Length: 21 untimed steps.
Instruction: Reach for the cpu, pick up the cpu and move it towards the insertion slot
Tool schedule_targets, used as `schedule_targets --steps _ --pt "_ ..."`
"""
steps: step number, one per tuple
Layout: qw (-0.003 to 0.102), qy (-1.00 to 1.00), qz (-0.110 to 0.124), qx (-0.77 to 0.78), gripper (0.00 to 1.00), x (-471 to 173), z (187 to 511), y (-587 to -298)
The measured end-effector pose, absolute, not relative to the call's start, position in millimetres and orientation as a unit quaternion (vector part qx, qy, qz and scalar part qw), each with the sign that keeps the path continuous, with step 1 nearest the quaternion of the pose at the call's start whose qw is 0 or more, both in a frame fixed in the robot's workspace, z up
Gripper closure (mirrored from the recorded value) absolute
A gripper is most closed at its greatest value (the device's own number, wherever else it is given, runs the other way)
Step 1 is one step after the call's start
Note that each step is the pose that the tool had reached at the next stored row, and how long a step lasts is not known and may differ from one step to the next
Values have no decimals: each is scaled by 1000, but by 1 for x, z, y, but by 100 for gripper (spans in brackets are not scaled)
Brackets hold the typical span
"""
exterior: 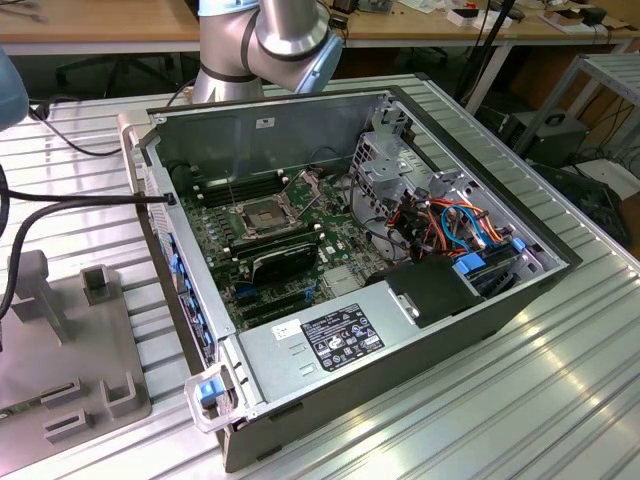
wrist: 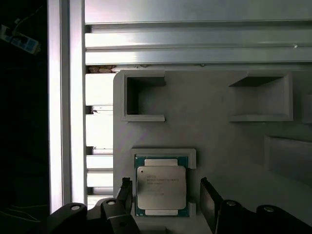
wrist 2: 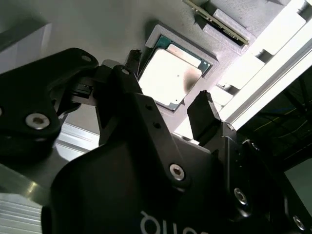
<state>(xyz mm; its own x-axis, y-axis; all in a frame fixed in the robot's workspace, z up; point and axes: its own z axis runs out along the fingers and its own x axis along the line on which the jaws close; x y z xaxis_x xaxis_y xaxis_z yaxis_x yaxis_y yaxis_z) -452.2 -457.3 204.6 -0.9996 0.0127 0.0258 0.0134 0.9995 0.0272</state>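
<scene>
There was one cpu (wrist: 161, 186), one grey tray (wrist: 204, 139) with two raised square pockets (wrist: 144, 117), and one gripper (wrist: 165, 184) with two fingers (wrist: 209, 202). In the exterior view stood one robot arm (exterior: 285, 35), one open computer case (exterior: 270, 130), one insertion slot (exterior: 262, 216), one black card (exterior: 283, 260) and one silver power supply (exterior: 320, 345)

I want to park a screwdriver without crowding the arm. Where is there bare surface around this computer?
The slatted table is bare along the computer case on its near side and toward the exterior view's right. The grey fixture plate has flat patches between its holders, but the open fingers straddle the cpu there. Inside the case is crowded: cables, power supply.
</scene>
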Motion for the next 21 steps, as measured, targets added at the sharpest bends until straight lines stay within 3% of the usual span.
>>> schedule_targets --steps 8,11,12,21 --pt "13 -1000 -13 -6 34 -454 202 -456" --pt "13 -1000 -10 -7 27 -454 199 -455" --pt "13 -1000 -10 -7 20 -454 198 -455" --pt "13 -1000 -10 -7 20 -454 186 -455"
